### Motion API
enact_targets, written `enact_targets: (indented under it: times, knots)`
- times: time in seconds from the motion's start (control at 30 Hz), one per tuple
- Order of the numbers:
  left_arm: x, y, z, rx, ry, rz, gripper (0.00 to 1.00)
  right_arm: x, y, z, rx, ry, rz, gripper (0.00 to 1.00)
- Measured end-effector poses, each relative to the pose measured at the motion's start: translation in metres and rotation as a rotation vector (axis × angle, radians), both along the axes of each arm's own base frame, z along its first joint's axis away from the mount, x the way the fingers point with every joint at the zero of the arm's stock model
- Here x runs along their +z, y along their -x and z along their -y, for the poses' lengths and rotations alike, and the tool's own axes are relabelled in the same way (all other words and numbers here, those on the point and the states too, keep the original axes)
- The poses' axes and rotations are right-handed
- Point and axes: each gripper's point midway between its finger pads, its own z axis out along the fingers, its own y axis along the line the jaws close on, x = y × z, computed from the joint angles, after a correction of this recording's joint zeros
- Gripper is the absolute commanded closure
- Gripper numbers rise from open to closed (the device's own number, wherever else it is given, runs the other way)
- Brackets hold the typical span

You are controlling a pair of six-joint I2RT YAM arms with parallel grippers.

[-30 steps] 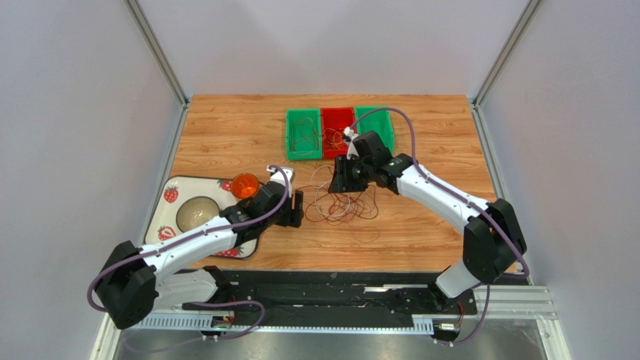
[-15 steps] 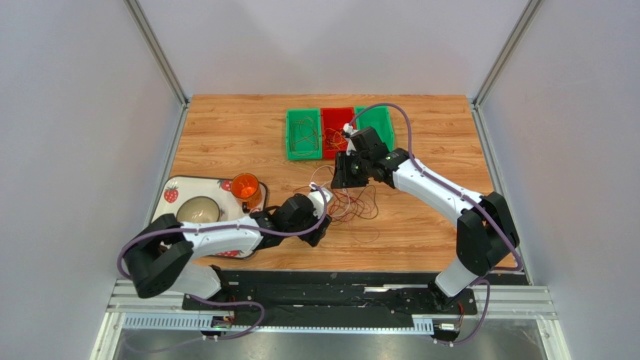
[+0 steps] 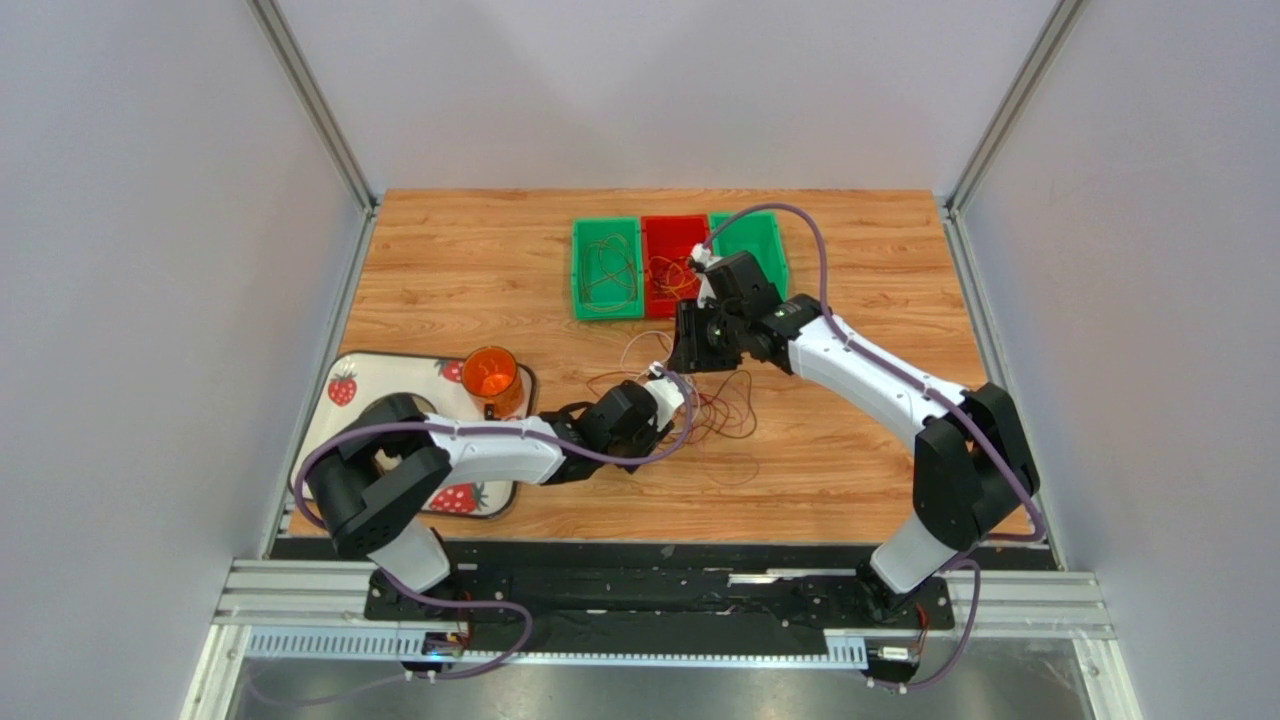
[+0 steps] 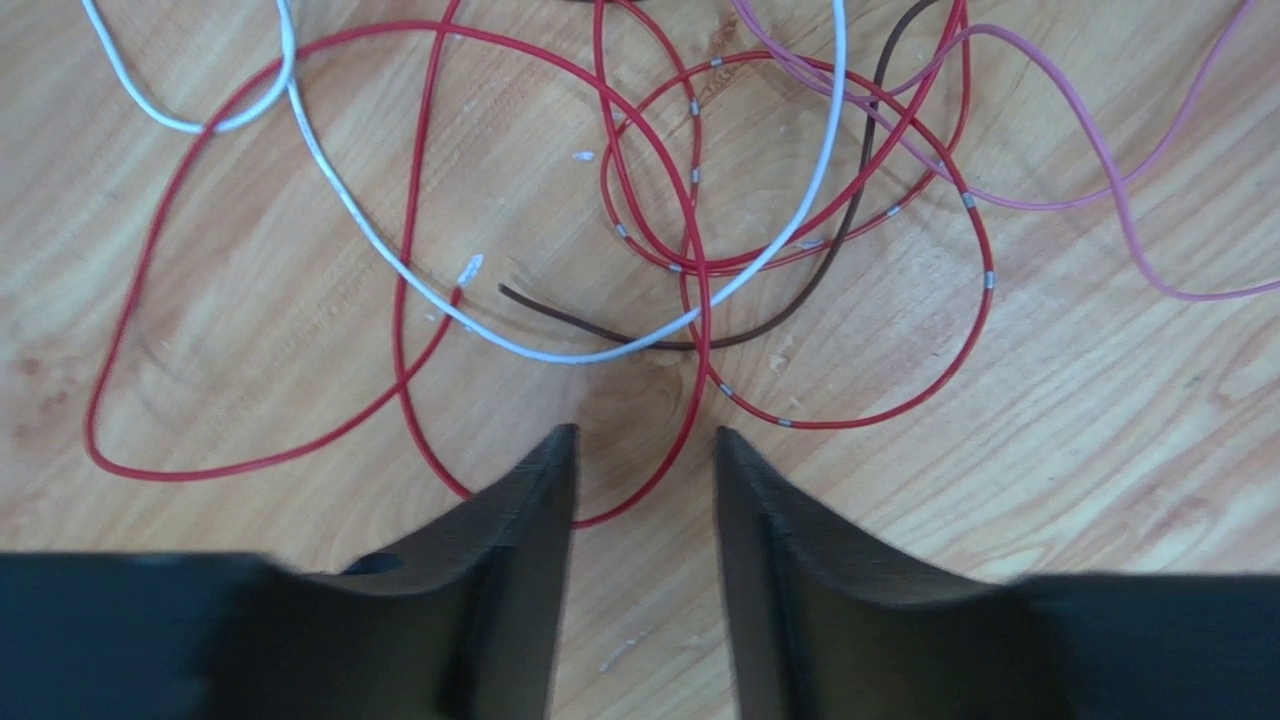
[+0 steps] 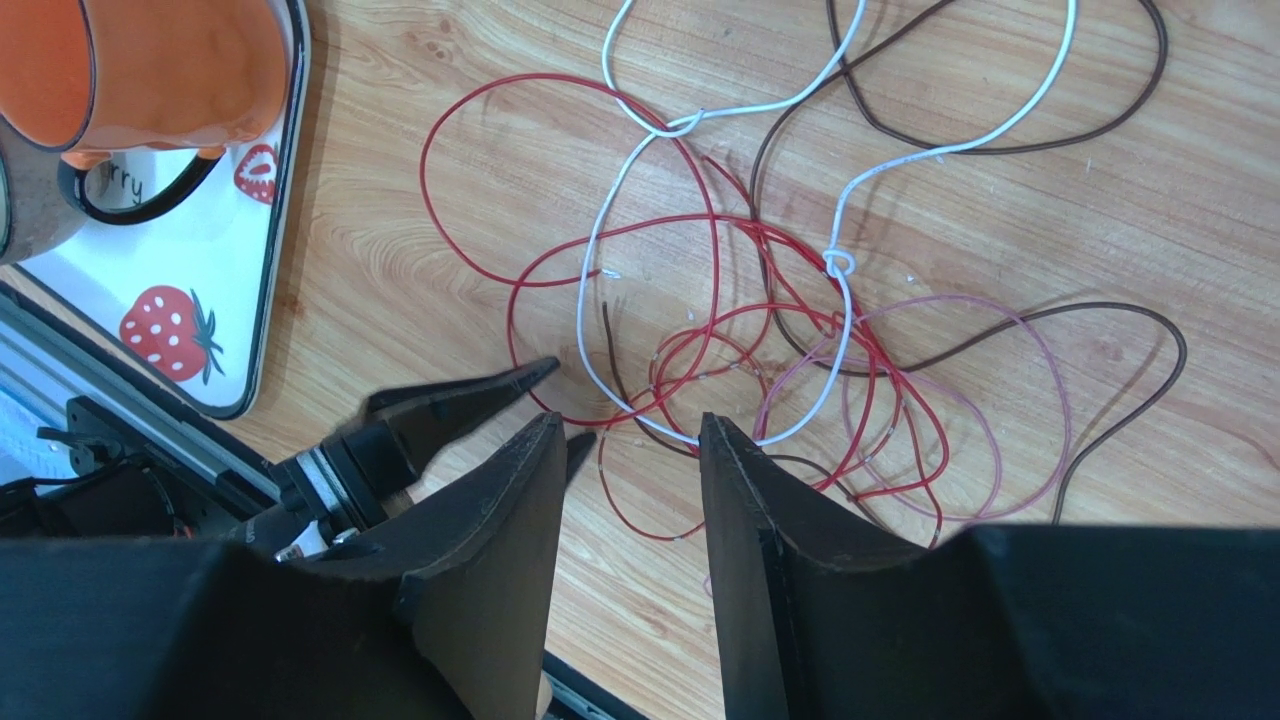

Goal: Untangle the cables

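Observation:
The cables lie tangled mid-table: red loops, a whitish wire, a brown one and a pink one. My left gripper is low at the tangle's near-left edge. In the left wrist view the left gripper is open, and the bottom of a red loop lies on the wood between its fingertips. My right gripper hangs over the tangle's far side. In the right wrist view the right gripper is open and holds nothing. The same wires spread below it.
Three bins stand at the back with some wires in them: green, red, green. A strawberry-print tray carries an orange cup at the left. The left arm's fingers show in the right wrist view.
My left arm has swung right from beside the tray to the tangle's edge, and its jaws have narrowed. The right gripper has shifted slightly toward the bins.

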Motion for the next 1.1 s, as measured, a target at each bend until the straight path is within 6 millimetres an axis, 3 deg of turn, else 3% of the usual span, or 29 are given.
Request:
enact_targets:
  times: [0.07, 0.27, 0.37, 0.47, 0.57, 0.63, 0.7, 0.77, 0.83, 0.97, 1.1]
  knots:
    - [0.000, -0.002, 0.001, 0.002, -0.010, 0.010, 1.00, 0.000, -0.001, 0.001, -0.005, 0.001, 0.000, 0.58]
    - [0.001, -0.003, -0.003, 0.011, -0.041, 0.011, 1.00, 0.000, -0.002, 0.002, -0.008, 0.002, 0.001, 0.59]
    - [0.021, -0.001, -0.008, 0.014, -0.056, 0.005, 1.00, 0.002, -0.005, 0.003, -0.013, -0.003, 0.005, 0.62]
    - [0.102, -0.016, -0.004, 0.040, 0.060, 0.088, 1.00, 0.009, -0.010, 0.004, -0.032, -0.041, 0.011, 0.59]
    - [0.227, -0.045, -0.008, 0.119, 0.302, 0.251, 1.00, 0.020, -0.008, 0.010, -0.050, -0.127, 0.028, 0.59]
    - [0.290, -0.055, -0.023, 0.180, 0.417, 0.345, 1.00, 0.029, -0.009, 0.013, -0.049, -0.167, 0.041, 0.59]
    - [0.331, -0.058, -0.037, 0.223, 0.487, 0.408, 1.00, 0.037, -0.014, 0.010, -0.038, -0.210, 0.060, 0.59]
    - [0.341, -0.055, -0.040, 0.224, 0.505, 0.417, 1.00, 0.038, -0.010, 0.003, -0.011, -0.244, 0.058, 0.59]
    - [0.337, -0.053, -0.040, 0.223, 0.494, 0.401, 1.00, 0.032, -0.003, -0.001, 0.008, -0.260, 0.037, 0.59]
    - [0.300, -0.054, -0.037, 0.226, 0.408, 0.322, 1.00, 0.021, 0.008, -0.006, 0.033, -0.282, -0.011, 0.59]
    - [0.281, -0.050, -0.038, 0.223, 0.376, 0.277, 1.00, 0.033, 0.009, -0.018, 0.077, -0.349, 0.000, 0.58]
